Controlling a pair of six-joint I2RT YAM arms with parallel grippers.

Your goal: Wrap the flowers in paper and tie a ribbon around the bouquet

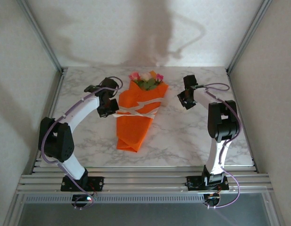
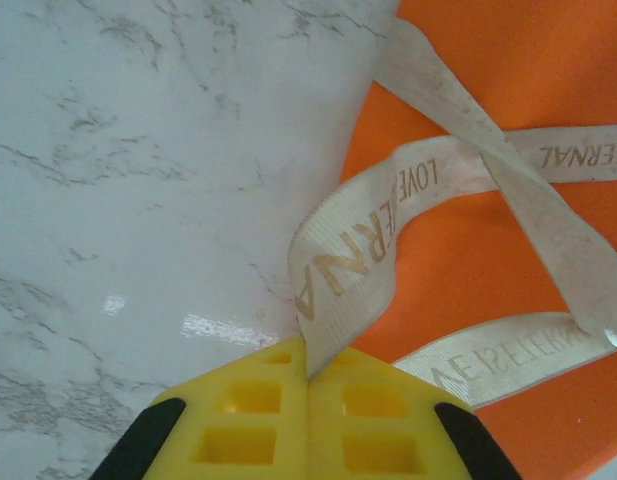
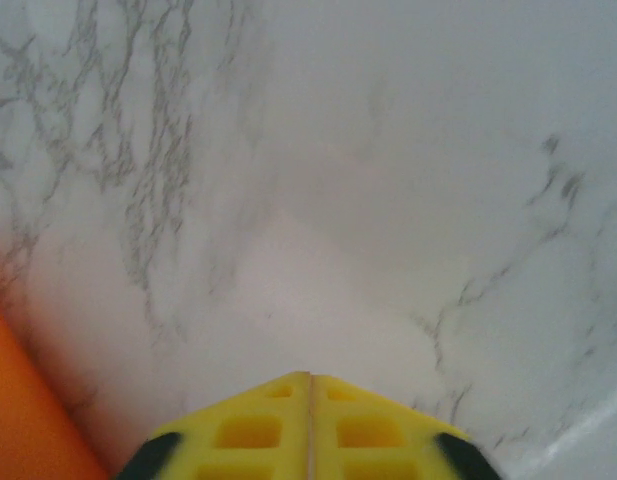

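The bouquet (image 1: 135, 113) lies in the middle of the marble table: an orange paper (image 2: 488, 230) cone with pink and cream flowers (image 1: 146, 77) at its far wide end. A cream ribbon (image 2: 368, 240) with gold lettering crosses the cone's middle as a band (image 1: 136, 110). My left gripper (image 2: 310, 368) sits at the cone's left edge, shut on a loop of the ribbon, and it appears in the top view too (image 1: 111, 111). My right gripper (image 3: 310, 378) hangs over bare marble to the right of the cone, barely open with nothing in it, seen from above as well (image 1: 183, 100).
Aluminium frame posts (image 1: 239, 42) and white walls close in the table (image 1: 183, 136) at the back and sides. The paper's edge (image 3: 28, 400) shows at the lower left of the right wrist view. Bare marble lies right of the cone and in front of it.
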